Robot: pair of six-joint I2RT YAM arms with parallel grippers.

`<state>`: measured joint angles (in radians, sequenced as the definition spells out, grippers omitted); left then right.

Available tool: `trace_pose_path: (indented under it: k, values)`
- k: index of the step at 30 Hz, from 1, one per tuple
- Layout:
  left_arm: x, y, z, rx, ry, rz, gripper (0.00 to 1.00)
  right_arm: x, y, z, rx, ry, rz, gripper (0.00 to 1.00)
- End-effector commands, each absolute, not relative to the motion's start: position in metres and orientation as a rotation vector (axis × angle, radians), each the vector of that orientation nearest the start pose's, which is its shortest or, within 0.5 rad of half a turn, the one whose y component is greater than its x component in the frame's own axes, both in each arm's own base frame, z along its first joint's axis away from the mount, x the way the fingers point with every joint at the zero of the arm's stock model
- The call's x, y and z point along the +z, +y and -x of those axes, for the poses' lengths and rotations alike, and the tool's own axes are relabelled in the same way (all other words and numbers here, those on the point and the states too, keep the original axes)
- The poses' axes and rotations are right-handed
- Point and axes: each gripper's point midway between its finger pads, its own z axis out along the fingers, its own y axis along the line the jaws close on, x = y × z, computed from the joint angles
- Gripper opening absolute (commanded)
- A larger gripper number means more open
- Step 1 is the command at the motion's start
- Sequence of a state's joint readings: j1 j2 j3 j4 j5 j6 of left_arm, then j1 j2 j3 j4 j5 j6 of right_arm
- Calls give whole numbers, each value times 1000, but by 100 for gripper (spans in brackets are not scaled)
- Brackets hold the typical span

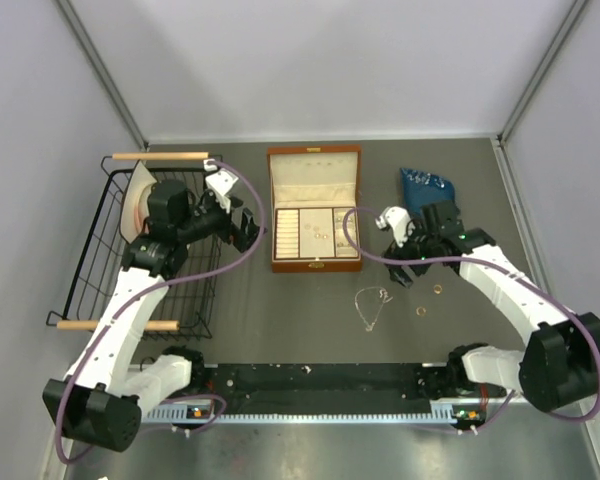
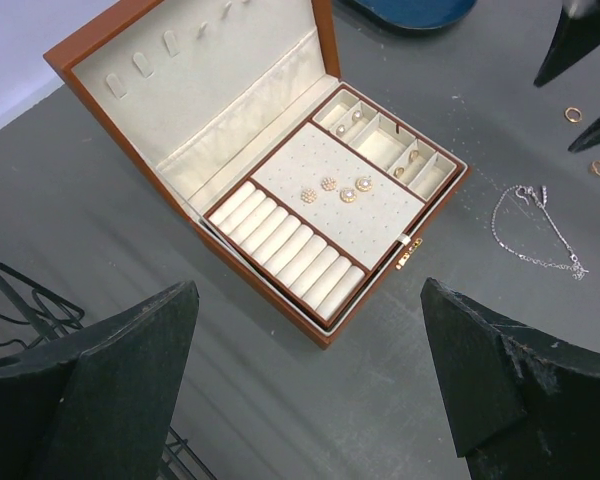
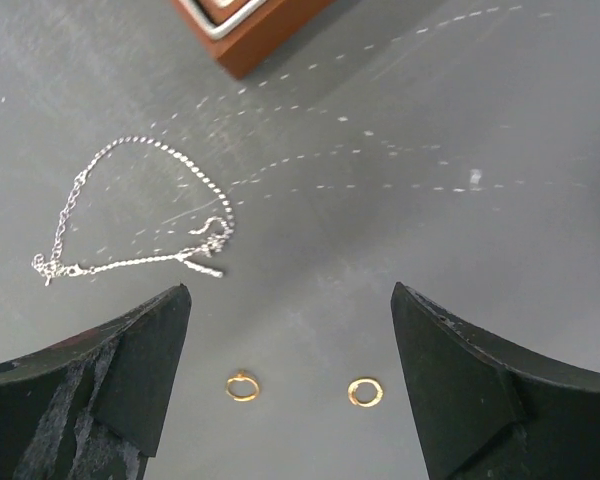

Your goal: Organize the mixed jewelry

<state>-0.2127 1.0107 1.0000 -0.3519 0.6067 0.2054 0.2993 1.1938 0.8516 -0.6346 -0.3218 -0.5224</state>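
Note:
The mixed jewelry lies on the grey table in front of the open brown wooden box [image 1: 315, 262]. A thin silvery chain necklace [image 1: 372, 303] [image 3: 130, 215] [image 2: 540, 230] lies looped there. Right of it are two tiny gold rings [image 1: 437, 290] [image 1: 420, 311]. In the right wrist view both rings [image 3: 242, 386] [image 3: 364, 391] lie on the table between the fingers of my right gripper [image 3: 292, 340], which stands open just above them and holds nothing. My left gripper [image 2: 310, 370] [image 1: 250, 228] hovers open left of the box [image 2: 280, 300], holding nothing.
A black wire basket [image 1: 90, 250] with wooden handles stands at the left, under the left arm. A dark blue object [image 1: 427, 185] lies behind the right gripper. Small earrings [image 2: 335, 188] sit on the box's cream lining.

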Motion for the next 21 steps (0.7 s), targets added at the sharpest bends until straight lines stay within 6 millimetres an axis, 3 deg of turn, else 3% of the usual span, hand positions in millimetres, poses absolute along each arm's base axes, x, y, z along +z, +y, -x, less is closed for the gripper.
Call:
trace_pose_path:
  k: [1,7,13,21]
  values:
    - [273,-160,-296,-559,1736,-801,99,87,129,-248,326,2229,1267,82]
    - [270,-159,-302,-546,1745,-784,99,57,141,-234,360,2278,1357,78]
    - [269,-158,-305,-532,1750,-771,99,41,153,-224,372,2300,1426,73]
    - [267,-155,-307,-509,1752,-765,99,24,154,-221,329,2333,1450,68]
